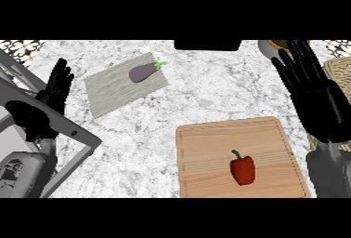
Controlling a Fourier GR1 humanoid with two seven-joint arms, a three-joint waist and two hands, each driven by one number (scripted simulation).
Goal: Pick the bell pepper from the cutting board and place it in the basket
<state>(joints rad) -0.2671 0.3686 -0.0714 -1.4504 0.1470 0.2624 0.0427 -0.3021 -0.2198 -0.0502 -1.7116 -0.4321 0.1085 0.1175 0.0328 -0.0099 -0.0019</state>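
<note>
Red skin, glossy and slightly darker along its lobes, marks the bell pepper (242,170), which has a short green stem curving up from its top end. It lies on the wooden cutting board (205,153), slightly below the board's middle, with its stem pointing away from the robot. The board sits on the marbled white worktop (205,88) at the lower right of the head view.

Nothing touches the pepper. The right hand (319,95) hangs well above and to the right of the board, its fingers (296,58) straight and spread, pointing away from the robot and holding nothing. Behind that hand, at the view's right edge, part of the woven basket (340,69) shows, and a bowl (269,46) with something orange in it peeks out near the fingertips.

The left hand (55,90) rests at the left edge, its fingers likewise straight and empty, pointing up.

Farther back on the worktop, a grey mat (113,90) lies at an angle, and a purple eggplant (143,72) with a green cap rests on its upper corner, well apart from the pepper and the board. A dark object (207,44) sits at the far edge.
</note>
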